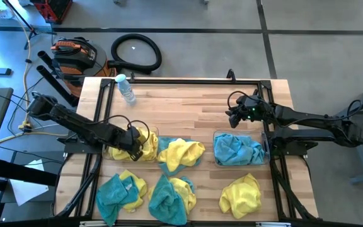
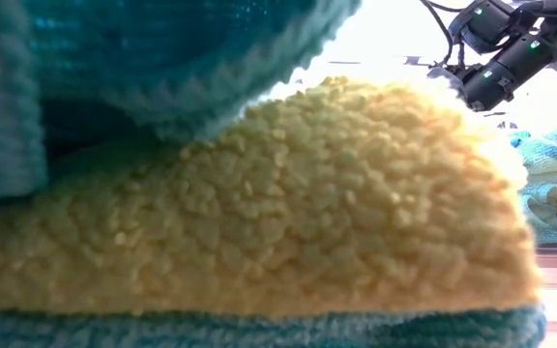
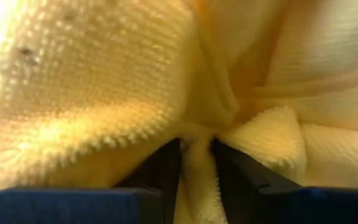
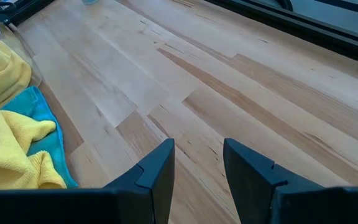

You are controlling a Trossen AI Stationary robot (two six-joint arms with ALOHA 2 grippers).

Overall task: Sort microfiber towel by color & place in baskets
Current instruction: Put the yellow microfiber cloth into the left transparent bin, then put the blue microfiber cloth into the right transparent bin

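My left gripper (image 1: pixel 135 142) is down in a heap of yellow towels (image 1: pixel 145 146) in the left see-through basket (image 1: pixel 145 126) and is opening to let go of one of them. In the left wrist view, yellow towel (image 3: pixel 104 81) fills the picture. My right gripper (image 1: pixel 234 115) hangs open over bare wood, just beyond the right basket (image 1: pixel 217 150), which holds teal towels (image 1: pixel 237 151). Its fingers (image 4: pixel 160 168) show only table between them. Loose towels lie on the table: a yellow and teal heap (image 1: pixel 179 155), two more mixed heaps (image 1: pixel 122 190) (image 1: pixel 172 197), and one yellow towel (image 1: pixel 241 193). A raised fold of yellow towel (image 3: pixel 197 163) lies between my left gripper's two parting fingers (image 3: pixel 164 169). The fingers come slanting down from the table's left. The cloth bunches up around them, and the rest of the towel lies on the heap in the basket.
A clear water bottle with a blue cap (image 1: pixel 126 88) lies near the far left corner. The far middle of the table (image 1: pixel 188 104) is bare wood. In the low view, teal and yellow towels (image 2: pixel 259 213) sit right in front of the camera and hide most of the table.
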